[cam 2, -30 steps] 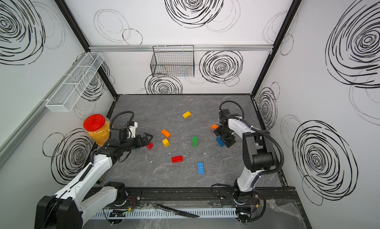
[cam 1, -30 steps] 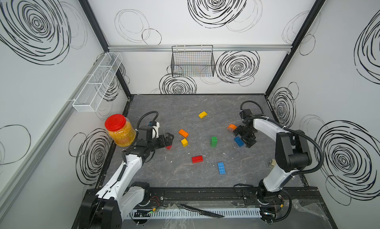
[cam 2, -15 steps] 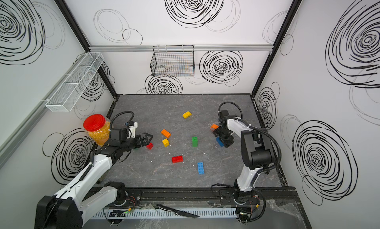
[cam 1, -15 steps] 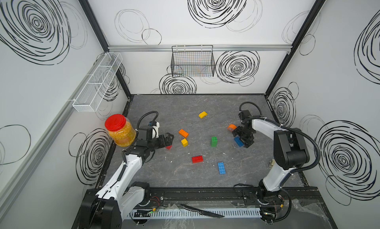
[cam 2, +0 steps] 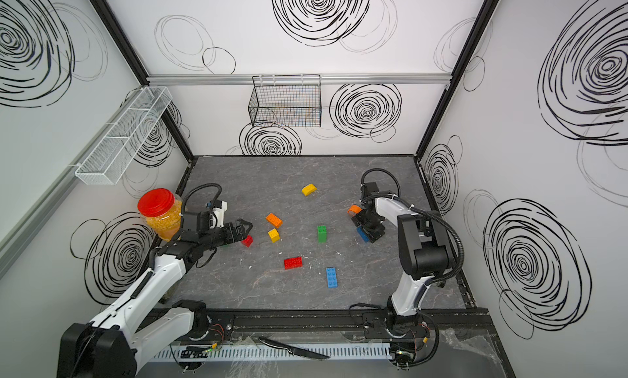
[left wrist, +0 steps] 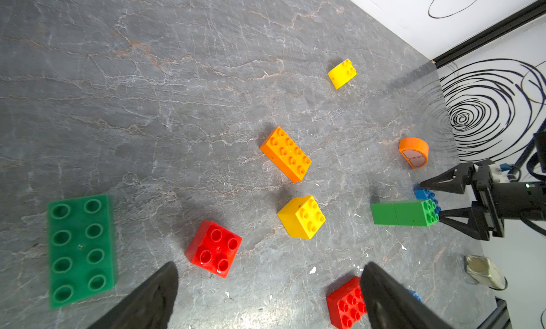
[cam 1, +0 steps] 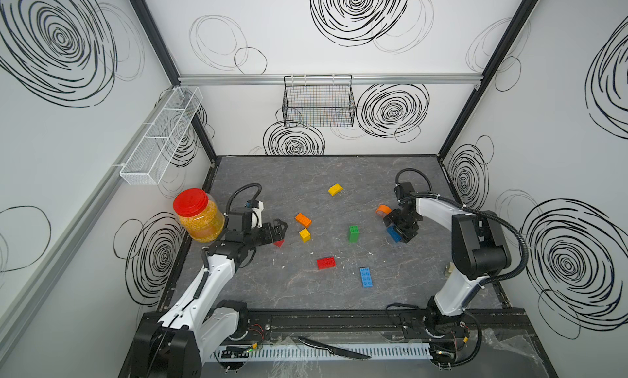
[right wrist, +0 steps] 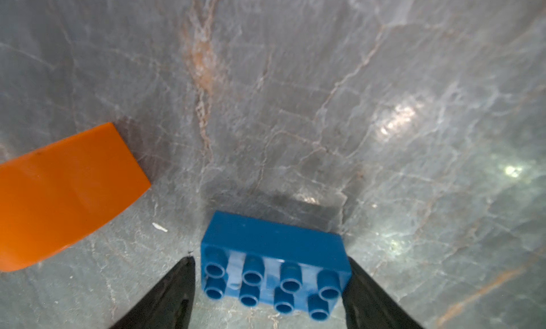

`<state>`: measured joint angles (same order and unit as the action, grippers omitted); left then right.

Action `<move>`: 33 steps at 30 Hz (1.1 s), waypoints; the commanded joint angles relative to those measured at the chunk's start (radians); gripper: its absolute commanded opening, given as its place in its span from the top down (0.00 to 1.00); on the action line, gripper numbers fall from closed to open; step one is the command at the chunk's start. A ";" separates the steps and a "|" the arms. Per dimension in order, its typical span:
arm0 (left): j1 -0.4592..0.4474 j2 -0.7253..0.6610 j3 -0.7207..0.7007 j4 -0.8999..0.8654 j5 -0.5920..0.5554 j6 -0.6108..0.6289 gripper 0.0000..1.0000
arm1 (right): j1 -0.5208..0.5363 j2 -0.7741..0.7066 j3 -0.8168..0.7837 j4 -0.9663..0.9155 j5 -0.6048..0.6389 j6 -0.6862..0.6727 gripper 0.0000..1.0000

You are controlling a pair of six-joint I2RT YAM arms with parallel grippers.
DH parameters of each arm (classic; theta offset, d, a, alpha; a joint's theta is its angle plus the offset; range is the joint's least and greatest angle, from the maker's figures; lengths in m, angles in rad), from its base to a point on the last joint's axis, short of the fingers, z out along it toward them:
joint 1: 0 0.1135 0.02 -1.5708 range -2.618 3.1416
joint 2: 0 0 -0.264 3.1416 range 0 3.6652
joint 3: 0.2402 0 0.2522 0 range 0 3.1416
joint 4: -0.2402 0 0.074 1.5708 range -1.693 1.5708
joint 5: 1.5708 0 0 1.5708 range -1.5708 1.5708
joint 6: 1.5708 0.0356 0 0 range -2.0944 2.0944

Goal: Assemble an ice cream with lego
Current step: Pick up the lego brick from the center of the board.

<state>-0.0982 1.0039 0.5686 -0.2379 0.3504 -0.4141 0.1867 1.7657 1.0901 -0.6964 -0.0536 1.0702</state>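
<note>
Here the right fingers (right wrist: 171, 292) stand apart either side of the blue brick (right wrist: 274, 241) lying on the grey surface (right wrist: 295, 105); the left fingers (left wrist: 153, 298) gape wide, hovering near a small red brick (left wrist: 213, 247).

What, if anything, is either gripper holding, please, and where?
Nothing yet: the right gripper straddles the blue brick end to end, a gap showing; the left gripper is open and empty.

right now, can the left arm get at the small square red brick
Probably yes. The left gripper is open, and the small red brick lies just ahead of its fingertips, with nothing in between.
</note>
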 commanded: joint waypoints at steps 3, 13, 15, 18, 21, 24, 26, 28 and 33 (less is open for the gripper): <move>-0.004 -0.019 0.019 0.005 -0.011 0.011 0.01 | -0.004 0.005 -0.027 0.010 -0.002 0.016 0.26; -0.003 -0.022 0.018 0.005 -0.013 0.011 0.01 | -0.007 -0.003 -0.033 0.009 -0.003 0.008 0.36; -0.003 -0.024 0.018 0.004 -0.013 0.011 0.01 | -0.005 -0.008 -0.026 0.001 0.001 0.001 0.42; -0.003 -0.028 0.016 0.005 -0.010 0.011 0.01 | 0.000 -0.027 -0.022 -0.014 0.007 -0.018 0.47; -0.002 -0.031 0.016 0.006 -0.008 0.009 0.01 | 0.009 -0.046 -0.001 -0.051 0.017 -0.044 0.49; -0.004 -0.030 0.014 0.008 -0.004 0.008 0.01 | 0.032 -0.068 0.032 -0.091 0.020 -0.094 0.50; -0.005 -0.029 0.015 0.010 -0.001 0.005 0.01 | 0.057 -0.076 0.065 -0.122 0.019 -0.133 0.50; -0.006 -0.028 0.014 0.011 0.002 0.005 0.01 | 0.087 -0.079 0.105 -0.159 0.019 -0.169 0.52; -0.023 -0.032 0.012 0.004 0.002 -0.003 0.01 | 0.197 -0.052 0.256 -0.269 0.025 -0.273 0.53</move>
<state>-0.1089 0.9867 0.5686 -0.2382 0.3466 -0.4149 0.3336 1.7229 1.2640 -0.8501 -0.0452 0.8825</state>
